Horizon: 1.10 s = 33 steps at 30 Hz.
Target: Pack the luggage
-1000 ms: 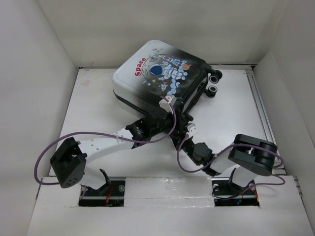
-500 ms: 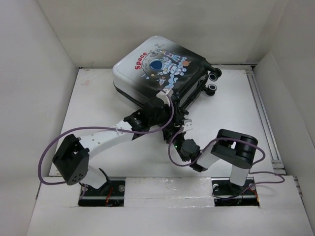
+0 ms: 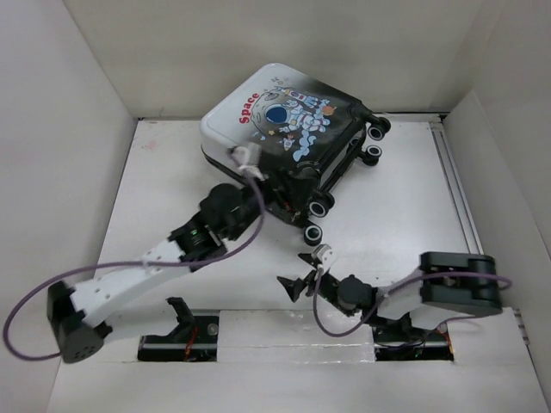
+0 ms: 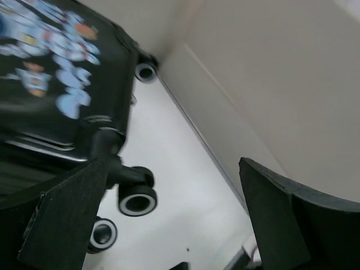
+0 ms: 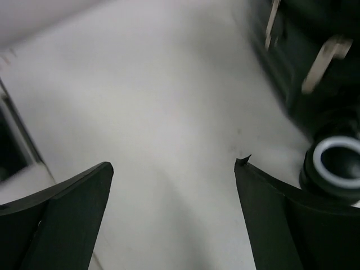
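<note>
Both sets of jaws stand spread wide, and neither has hold of anything. From the left wrist we see the left jaws' two dark fingers (image 4: 62,219) far apart, with only open space between them. The wheel end of the luggage (image 3: 275,120) is just beside the left-hand finger, but we cannot tell whether the finger touches the shell. One caster wheel (image 4: 136,199) sits close in front of that finger.

The right jaws hang low over the bare white surface (image 3: 164,189), their fingers (image 5: 281,219) equally wide. They are on the near side of the luggage and apart from it. At the right edge of the right wrist view another wheel (image 5: 337,160) shows, and above it are blurred pale tabs (image 5: 323,62) on the dark side of the case.

From above, our left arm (image 3: 146,262) reaches diagonally up to the case's near edge. Our right arm (image 3: 448,288) is folded low, close to its base.

The luggage lies closed at the far end of the surface, close to the back wall (image 3: 258,43). Its printed shell, with the astronaut and the red "Space", faces up and looks somewhat tilted. Its four wheels point toward the right and the near side.
</note>
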Motion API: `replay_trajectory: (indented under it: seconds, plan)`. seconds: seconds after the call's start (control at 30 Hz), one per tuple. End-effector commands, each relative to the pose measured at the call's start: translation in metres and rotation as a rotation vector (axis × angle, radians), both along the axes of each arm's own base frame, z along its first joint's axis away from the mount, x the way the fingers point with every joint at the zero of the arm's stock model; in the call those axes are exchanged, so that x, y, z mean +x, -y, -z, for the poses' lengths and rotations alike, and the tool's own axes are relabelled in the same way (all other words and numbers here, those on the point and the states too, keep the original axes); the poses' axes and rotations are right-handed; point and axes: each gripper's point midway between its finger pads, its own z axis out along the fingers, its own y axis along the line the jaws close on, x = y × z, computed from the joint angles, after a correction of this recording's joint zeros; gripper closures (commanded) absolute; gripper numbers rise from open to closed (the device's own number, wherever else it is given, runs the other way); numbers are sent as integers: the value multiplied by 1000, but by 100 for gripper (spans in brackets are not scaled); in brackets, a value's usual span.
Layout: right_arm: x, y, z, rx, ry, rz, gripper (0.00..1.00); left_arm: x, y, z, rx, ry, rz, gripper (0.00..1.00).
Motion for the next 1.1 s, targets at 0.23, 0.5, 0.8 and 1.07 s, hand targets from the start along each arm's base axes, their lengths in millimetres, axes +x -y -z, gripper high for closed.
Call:
replay_trajectory:
  seconds: [0.23,0.5,0.8,1.07]
  plan:
    - [27,43,-167,159,8,249,78,1,-76,148,160,-161,-266,40]
    - [72,71,-200,-44,12,258,15,10,-36,190,238,-210,-177,50]
    - [121,71,-163,-198,-66,173,5,33,2,193,294,-168,-154,44]
    - [161,67,-145,-229,-122,53,1,43,12,204,326,-175,-163,44]
